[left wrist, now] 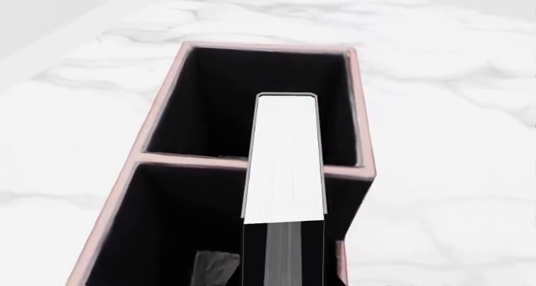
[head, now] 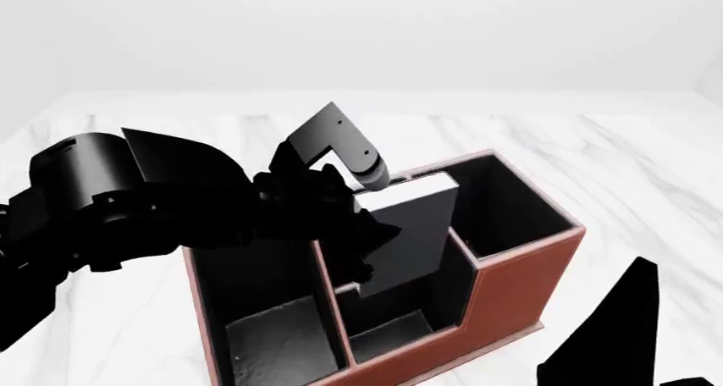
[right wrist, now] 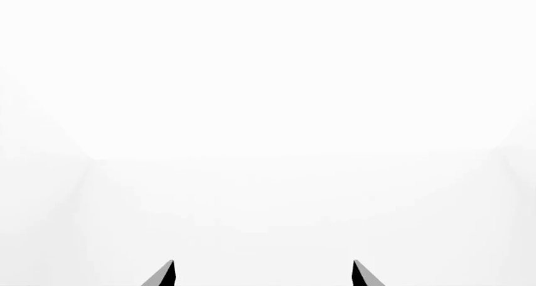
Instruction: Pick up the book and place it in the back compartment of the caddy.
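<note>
The book (head: 412,221), black-covered with white page edges (left wrist: 285,160), is held upright and slightly tilted over the reddish-brown caddy (head: 514,289). My left gripper (head: 352,234) is shut on its near end, and dark fingers flank the book (left wrist: 283,261) in the left wrist view. There the book crosses above the divider (left wrist: 188,159) between two black cells. Its lower end sits down among the middle cells; I cannot tell whether it touches a wall. My right gripper (right wrist: 263,273) is open with nothing between its fingertips, facing blank white.
The caddy stands on a white marble table (head: 610,162). The tall-walled end cell (head: 509,204) lies to the book's right. My right arm (head: 632,331) shows as a dark shape at the lower right, apart from the caddy.
</note>
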You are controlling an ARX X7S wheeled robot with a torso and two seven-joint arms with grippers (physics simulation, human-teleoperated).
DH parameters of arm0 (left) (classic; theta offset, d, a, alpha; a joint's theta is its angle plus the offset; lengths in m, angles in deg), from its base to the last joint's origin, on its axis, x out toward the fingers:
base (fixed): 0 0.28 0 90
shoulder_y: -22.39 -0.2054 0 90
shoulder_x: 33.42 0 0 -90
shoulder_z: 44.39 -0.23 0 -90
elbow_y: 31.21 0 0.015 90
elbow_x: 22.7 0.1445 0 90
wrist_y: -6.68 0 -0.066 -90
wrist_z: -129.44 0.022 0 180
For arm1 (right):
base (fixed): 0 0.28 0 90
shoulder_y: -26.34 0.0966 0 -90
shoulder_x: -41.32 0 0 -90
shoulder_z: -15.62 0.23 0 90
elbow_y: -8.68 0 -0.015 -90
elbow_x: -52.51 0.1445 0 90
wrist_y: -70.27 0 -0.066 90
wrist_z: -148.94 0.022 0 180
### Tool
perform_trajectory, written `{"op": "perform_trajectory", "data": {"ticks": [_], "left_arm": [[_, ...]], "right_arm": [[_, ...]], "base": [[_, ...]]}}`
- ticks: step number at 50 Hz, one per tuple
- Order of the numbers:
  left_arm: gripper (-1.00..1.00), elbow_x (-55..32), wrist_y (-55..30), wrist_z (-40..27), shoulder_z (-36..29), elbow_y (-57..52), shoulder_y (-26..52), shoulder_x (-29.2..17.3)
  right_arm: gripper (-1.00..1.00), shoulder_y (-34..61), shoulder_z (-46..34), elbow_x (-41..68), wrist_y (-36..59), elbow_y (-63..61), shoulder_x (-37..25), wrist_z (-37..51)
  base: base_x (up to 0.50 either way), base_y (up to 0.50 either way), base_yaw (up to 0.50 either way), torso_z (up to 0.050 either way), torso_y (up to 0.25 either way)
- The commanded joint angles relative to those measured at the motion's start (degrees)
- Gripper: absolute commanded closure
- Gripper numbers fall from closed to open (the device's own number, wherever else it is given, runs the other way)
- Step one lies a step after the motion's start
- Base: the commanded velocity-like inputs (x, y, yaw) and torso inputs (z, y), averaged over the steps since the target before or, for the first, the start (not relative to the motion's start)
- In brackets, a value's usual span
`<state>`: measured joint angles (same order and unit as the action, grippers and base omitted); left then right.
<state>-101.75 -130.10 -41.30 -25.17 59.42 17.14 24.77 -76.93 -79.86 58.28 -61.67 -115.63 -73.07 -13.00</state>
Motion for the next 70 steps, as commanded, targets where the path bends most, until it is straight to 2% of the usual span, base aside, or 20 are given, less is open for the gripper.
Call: {"op": "perform_trajectory", "data": {"ticks": [1,45,70], "left_arm": [[1.00,-0.32,0.29,0.83,2.73,-0.51,-0.15,1.32],[1.00,2.77,3.25,2.36,0.79,1.71,-4.59,2.89],[1.00,6.18,6.69,4.31,-0.48,5.60,-7.42,5.72]], "right_arm": [[-1.00,-0.10,1.14,-0.97,0.26,-0.21,0.77,-0.82],[-1.00,0.15,0.66,-1.03,-0.04,0.55,0.38,-0.36],[-1.00,0.18,0.36,-1.07,-0.06,0.63,0.17,-0.08]], "base": [[0.00,0.00,0.00,0.010,0.000],[0.00,0.00,0.00,0.000,0.001],[0.00,0.00,0.00,0.000,0.001]]}}
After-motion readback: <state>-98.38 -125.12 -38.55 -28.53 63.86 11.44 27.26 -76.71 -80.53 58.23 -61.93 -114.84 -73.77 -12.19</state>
